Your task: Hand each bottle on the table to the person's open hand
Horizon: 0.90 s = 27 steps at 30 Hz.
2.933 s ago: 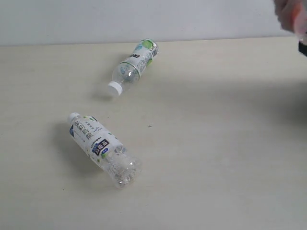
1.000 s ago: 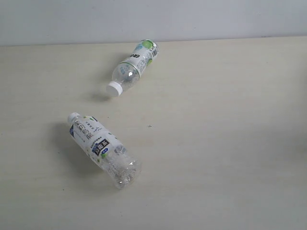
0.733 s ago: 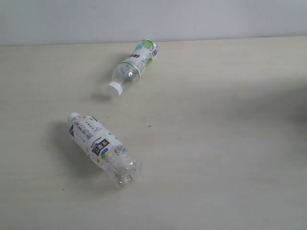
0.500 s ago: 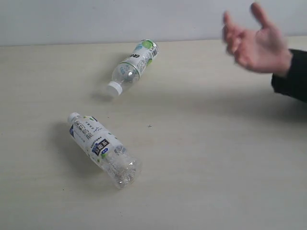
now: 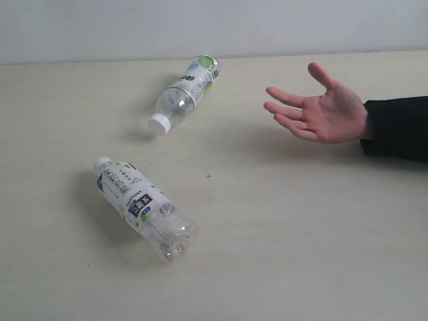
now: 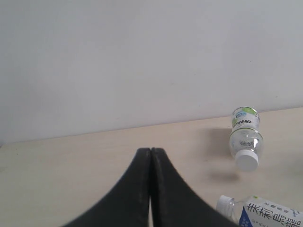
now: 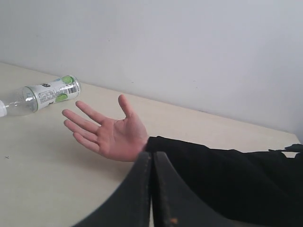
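near bottle lying on the surface, white label with a small dark word that looks like SUNTORY, large blue Chinese characters and a black patch with white characters, illegible, far bottle, blurred dark lettering, barcode

On the table, far bottle lying behind, near bottle front-left, open hand at right, seemingly hovering

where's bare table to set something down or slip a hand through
Widest bare table: right of the near bottle, below the open hand. A clear lane runs between the far bottle and the hand. Tightest: between the two bottles.
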### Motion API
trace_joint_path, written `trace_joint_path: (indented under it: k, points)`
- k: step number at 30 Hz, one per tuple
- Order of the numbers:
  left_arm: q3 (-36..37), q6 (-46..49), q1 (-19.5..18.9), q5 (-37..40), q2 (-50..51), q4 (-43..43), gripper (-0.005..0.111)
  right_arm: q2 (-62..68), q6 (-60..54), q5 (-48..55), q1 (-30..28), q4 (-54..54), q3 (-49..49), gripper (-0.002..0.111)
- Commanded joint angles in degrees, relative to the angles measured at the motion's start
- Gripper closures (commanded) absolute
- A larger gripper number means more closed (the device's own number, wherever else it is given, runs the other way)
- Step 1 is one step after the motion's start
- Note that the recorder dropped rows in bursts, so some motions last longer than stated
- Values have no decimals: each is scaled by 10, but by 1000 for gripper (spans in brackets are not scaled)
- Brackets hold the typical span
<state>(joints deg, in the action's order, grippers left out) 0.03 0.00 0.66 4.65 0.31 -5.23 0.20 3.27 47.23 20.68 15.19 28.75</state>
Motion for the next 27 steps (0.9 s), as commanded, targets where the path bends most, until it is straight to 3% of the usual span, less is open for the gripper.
trace_joint_path:
  k: [1, 21, 27]
  points:
    - [0, 0, -1, -1, -3, 0, 107, -2, -2, 3, 0, 0, -3, 108]
    - [0, 0, -1, -1, -3, 0, 107, -2, -6, -9, 0, -16, -3, 108]
    - [0, 0, -1, -1, -3, 0, 107, 57, -100, -27, 0, -92, -3, 108]
